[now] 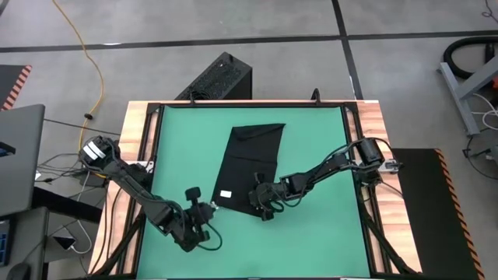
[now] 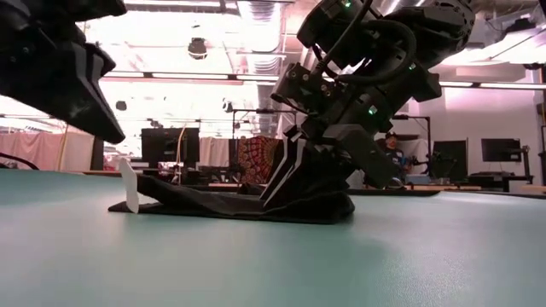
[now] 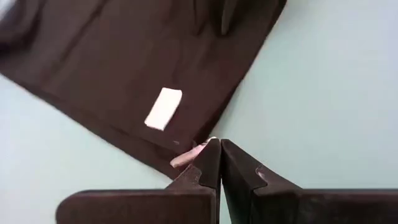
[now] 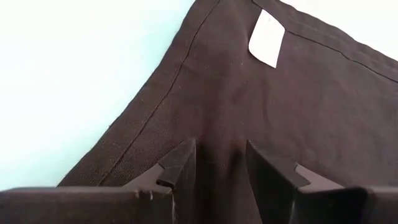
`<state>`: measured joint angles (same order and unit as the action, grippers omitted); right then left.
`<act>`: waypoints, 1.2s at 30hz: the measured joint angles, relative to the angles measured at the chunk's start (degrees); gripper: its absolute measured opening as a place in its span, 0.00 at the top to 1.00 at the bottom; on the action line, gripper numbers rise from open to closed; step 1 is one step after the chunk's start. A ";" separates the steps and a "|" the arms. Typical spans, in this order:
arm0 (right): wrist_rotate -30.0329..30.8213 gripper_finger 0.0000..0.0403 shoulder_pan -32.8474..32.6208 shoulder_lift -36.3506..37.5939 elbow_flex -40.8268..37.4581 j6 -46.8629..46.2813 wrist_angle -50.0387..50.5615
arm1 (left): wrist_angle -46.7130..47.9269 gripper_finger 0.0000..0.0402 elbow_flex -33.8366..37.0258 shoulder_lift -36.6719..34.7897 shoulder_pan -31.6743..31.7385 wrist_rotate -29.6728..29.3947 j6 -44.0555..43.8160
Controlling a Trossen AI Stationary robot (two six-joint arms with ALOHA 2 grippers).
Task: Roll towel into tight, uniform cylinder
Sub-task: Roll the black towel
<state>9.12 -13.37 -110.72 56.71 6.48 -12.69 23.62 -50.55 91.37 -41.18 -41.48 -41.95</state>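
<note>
The right gripper [image 4: 217,165] is down on the towel [image 1: 250,167], near its corner closest to the robot on the right side. Its two fingers [image 4: 180,163] are a little way apart, and a small hump of black cloth sits between them. The tips press into the cloth. In the low view, the cloth bunches up a bit under this gripper.

The left gripper [image 3: 220,163] has its fingers pressed together, with nothing between them. It sits just off the towel's near left corner, over the green mat [image 1: 311,241]. It does not touch the cloth.

The towel lies flat and open in the middle of the mat, tilted a little. It is not rolled. A small white tag [image 1: 226,194] lies near its near edge, and in the low view a second white tag [image 2: 130,189] stands up at the near left corner. There is lots of bare green mat to the left, right and front of the towel, but only a narrow strip behind it. A black ribbed box [image 1: 218,78] sits behind the table.
</note>
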 joint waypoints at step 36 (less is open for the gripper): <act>-0.06 0.59 0.01 0.02 -0.02 -0.02 -0.03 | -1.89 0.74 2.01 0.59 9.66 10.01 31.15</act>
<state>9.06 -13.36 -110.69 56.69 6.46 -12.72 21.73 -48.54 91.96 -31.52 -31.46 -10.80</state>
